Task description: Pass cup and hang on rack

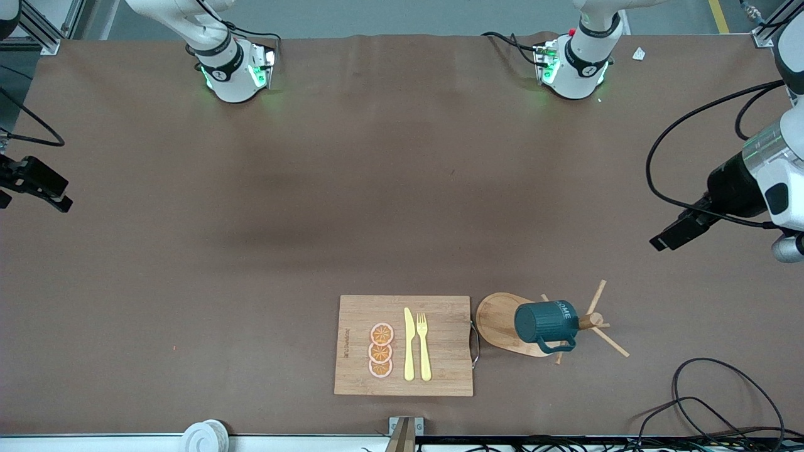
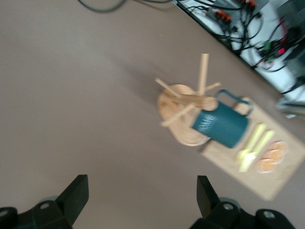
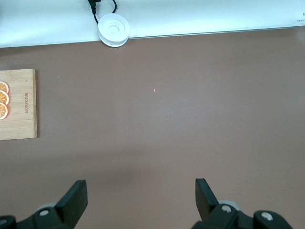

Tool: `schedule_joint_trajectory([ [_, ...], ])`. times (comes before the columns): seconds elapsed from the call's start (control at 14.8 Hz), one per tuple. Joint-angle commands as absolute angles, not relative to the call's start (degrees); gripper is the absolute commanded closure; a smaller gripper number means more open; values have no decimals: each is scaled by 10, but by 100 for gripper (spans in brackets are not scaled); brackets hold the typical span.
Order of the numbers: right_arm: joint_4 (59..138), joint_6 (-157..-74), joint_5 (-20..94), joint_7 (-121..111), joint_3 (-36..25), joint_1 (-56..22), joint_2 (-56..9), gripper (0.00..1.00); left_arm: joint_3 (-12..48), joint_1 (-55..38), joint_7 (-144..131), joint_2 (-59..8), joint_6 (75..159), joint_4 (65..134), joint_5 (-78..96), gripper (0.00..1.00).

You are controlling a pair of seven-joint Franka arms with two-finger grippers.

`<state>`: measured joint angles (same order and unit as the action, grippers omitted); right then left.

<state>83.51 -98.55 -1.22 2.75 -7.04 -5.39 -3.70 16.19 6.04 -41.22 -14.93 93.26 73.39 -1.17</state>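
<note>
cup (image 1: 545,321) hangs on the rack (image 1: 502,321) already, as far as i can judge: it sits tipped sideways up against the central post, handle toward the front camera, with the pegs fanning out toward the left arm's end of the bench (image 1: 251,251). from my left wrist view the cup (image 2: 221,125) looks carried by the rack (image 2: 183,112) and not resting on the bench, though i can't make out which peg bears it.

just beside the rack, toward the right arm's end, lies the cutting board (image 1: 404,345) with three orange slices (image 1: 380,350), a yellow knife (image 1: 409,344) and a yellow fork (image 1: 424,346). a white round thing (image 1: 204,435) sits at the bench edge nearest the front camera.

left claw (image 2: 138,200) is wide and holds nothing, up over bare bench toward the left arm's end, looking down at the rack from well apart. right claw (image 3: 138,200) is wide and empty too, over bare bench at the right arm's end, well apart from everything; it waits.

my read: the hanging step is done and i am at the tail of the task. the next move calls for little, only keeping both arms clear of the pegs so nothing knocks the cup loose.
</note>
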Motion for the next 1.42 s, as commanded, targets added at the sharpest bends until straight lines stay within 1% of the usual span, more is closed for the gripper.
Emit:
schedule_joint_trajectory([
  [0.0,827,-983,-14,32,-64,-47,-40,0,155,69,-294,-112,865,746,-37,0],
  [0.07,827,-983,-14,32,-64,-47,-40,0,151,78,-253,-98,842,749,-36,0],
  [0.14,827,-983,-13,32,-64,-46,-40,0,136,76,-207,-85,837,760,-36,0],
  [0.27,827,-983,-13,32,-64,-47,-40,0,120,72,-149,-33,838,819,-35,0],
  [0.47,827,-983,-13,32,-64,-47,-40,0,53,27,-81,36,843,908,-28,0],
  [0.61,827,-983,-14,32,-64,-47,-40,0,28,-9,-69,67,843,939,-23,0],
  [0.68,827,-982,-14,31,-64,-47,-40,0,26,-18,-68,79,843,951,-23,0],
  [0.88,827,-980,-17,25,-64,-48,-40,0,26,-26,-57,96,846,966,-23,0],
  [1.22,829,-976,-7,23,-62,-46,-40,0,25,-25,-38,85,846,940,9,0],
  [1.35,827,-951,-6,22,-63,-47,-40,0,25,-25,-43,85,846,940,9,0],
])
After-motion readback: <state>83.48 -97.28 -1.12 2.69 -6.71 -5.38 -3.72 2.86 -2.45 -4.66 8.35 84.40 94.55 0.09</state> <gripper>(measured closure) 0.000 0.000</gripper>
